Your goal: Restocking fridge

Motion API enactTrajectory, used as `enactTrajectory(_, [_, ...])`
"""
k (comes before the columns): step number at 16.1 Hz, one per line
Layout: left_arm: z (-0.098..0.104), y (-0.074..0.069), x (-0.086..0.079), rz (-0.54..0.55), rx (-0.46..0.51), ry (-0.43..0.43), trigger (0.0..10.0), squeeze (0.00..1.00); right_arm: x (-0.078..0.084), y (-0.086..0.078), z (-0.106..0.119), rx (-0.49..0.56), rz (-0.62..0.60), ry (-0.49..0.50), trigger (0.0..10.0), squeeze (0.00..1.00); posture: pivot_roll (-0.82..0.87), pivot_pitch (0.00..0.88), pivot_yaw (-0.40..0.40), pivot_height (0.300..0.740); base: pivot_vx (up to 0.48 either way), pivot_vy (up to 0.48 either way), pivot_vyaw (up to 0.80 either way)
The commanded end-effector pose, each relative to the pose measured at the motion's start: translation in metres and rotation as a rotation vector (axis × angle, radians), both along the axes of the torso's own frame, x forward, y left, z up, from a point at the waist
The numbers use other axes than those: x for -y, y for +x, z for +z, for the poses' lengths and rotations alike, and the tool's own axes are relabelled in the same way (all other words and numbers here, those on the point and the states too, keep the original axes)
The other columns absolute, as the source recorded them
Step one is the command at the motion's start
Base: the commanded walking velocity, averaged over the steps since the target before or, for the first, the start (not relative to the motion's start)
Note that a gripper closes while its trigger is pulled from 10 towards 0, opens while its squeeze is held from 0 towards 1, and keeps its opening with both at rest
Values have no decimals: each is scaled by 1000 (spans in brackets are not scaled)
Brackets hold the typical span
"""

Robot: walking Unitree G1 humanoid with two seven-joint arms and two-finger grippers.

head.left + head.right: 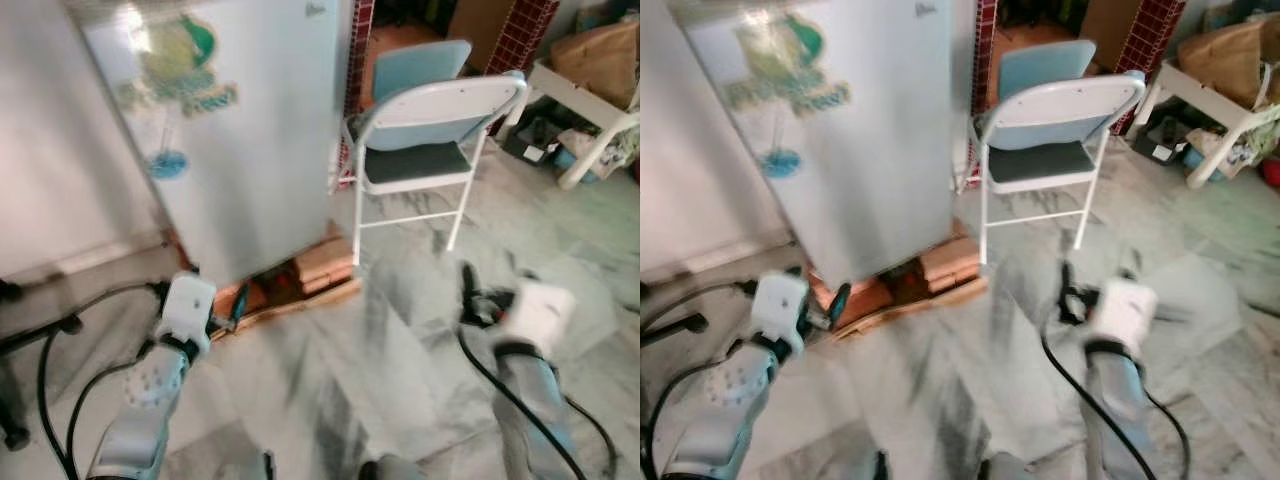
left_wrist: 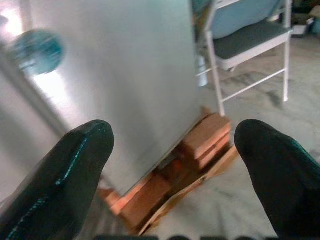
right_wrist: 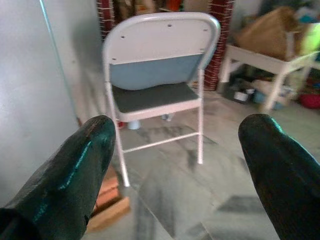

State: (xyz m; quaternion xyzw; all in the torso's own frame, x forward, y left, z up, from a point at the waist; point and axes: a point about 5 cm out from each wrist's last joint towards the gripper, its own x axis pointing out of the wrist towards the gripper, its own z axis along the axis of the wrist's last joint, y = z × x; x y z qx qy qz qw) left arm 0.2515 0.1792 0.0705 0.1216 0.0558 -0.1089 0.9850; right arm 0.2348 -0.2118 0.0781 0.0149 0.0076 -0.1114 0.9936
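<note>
A white fridge [image 1: 240, 130] with its door closed and green and blue stickers on the front stands ahead at the left, raised on bricks and a wooden pallet [image 1: 300, 280]. My left gripper [image 2: 175, 165] is held low in front of the fridge's bottom corner, open and empty, its black fingers [image 2: 65, 175] wide apart. On the right, over the marble floor, my right gripper [image 3: 180, 165] faces the folding chair [image 3: 155, 95]; it is open and empty too. Both arms look blurred in the eye views.
A white and blue folding chair [image 1: 430, 140] stands just right of the fridge. A white bench [image 1: 590, 110] with a brown bag and clutter sits at the far right. A black stand leg [image 1: 20, 340] and cables lie on the left floor.
</note>
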Motion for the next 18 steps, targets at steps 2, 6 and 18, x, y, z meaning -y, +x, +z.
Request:
enactTrajectory(2, [1, -5, -11, 75, 4, 7, 10000, 0, -6, -7, -1, -10, 2, 23, 10000, 0, 58, 111, -12, 740, 0, 469, 0])
enactTrajectory(6, [-4, -7, 2, 55, -15, -11, 10000, 0, -9, -2, 1, -9, 41, 2, 10000, 0, 47, 105, -9, 740, 0, 455, -125])
enactTrajectory(18, [-1, -7, -3, 73, 0, -19, 10000, 0, -17, 6, 2, -16, 90, -7, 10000, 0, 62, 88, -13, 740, 0, 116, -369])
